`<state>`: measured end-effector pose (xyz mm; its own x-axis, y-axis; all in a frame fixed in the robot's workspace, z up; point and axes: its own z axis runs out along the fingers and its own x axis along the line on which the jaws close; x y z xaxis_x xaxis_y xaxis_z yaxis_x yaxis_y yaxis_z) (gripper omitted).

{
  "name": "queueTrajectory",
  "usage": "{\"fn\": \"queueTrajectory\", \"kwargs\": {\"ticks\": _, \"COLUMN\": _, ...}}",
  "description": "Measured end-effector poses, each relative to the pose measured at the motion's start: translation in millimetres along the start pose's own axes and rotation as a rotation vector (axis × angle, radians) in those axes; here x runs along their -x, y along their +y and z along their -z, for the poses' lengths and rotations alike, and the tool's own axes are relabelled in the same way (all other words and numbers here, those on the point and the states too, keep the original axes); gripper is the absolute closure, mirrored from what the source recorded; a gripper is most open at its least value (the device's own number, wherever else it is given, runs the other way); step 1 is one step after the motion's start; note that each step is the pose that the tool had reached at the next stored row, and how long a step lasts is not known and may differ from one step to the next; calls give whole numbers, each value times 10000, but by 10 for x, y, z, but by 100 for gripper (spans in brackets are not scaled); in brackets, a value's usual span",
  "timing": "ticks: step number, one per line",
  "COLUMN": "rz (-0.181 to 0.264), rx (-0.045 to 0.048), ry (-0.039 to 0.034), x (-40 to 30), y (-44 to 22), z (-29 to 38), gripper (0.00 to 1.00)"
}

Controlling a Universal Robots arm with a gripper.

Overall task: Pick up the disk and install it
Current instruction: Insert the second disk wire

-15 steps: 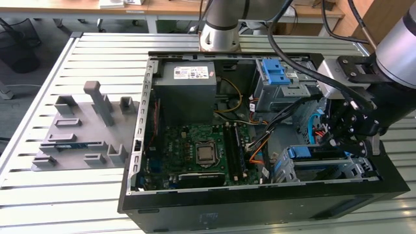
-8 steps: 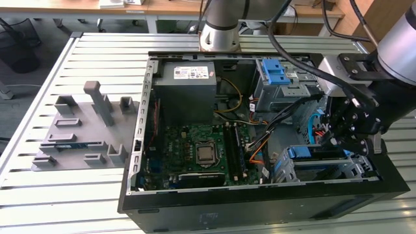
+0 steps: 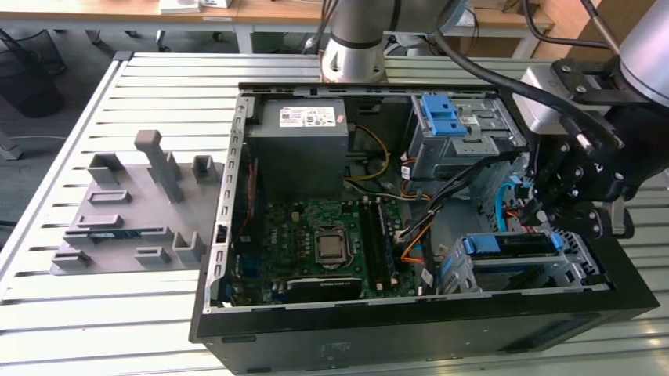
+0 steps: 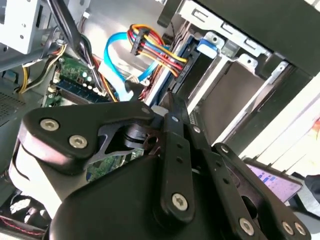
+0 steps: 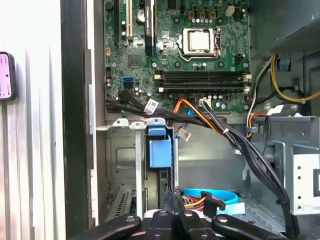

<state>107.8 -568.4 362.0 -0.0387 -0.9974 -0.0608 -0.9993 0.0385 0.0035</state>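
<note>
— Black linkages of the hand sit closest to us in both wrist views. Its fingers look drawn together, with nothing we can see between them.

— Agreed. And the disk?

— We see it standing on edge in the lower drive cage, at the front corner of the computer case. The hand is just above its blue end. We can't tell whether they touch.

— So what could go wrong, in our judgement?

— We worry about the cables first. The blue ribbon cable and the orange-and-black bundle run close beside the hand. A sideways drift could snag or unplug one.

— We'd add the rails. If the disk is tilted in its slot, a push could jam it or leave it half seated. The cage walls are close on both sides, so the linkages could also knock the sheet metal.

— And the surface?

— We have a slatted metal desk under the case, and the case lies open side up. A grey moulded fixture rests on the desk, well apart, toward the exterior view's left.

— The room?

— Behind the desk we see wooden tabletops and bare floor. It looks like a workshop or lab.
</note>
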Motion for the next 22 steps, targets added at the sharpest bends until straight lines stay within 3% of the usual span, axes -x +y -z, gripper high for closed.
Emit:
{"fn": "queueTrajectory", "kwargs": {"ticks": 4, "rz": 2, "rx": -35, "ry": 3, "x": 7, "y": 47, "z": 11, "gripper": 89}}
{"fn": "queueTrajectory", "kwargs": {"ticks": 11, "rz": 2, "rx": -37, "ry": 1, "x": 66, "y": 50, "z": 167, "gripper": 89}}
{"fn": "queueTrajectory", "kwargs": {"ticks": 16, "rz": 2, "rx": -36, "ry": 1, "x": 181, "y": 54, "z": 243, "gripper": 89}}
{"fn": "queueTrajectory", "kwargs": {"ticks": 22, "rz": 2, "rx": -38, "ry": 58, "x": 355, "y": 61, "z": 242, "gripper": 89}}
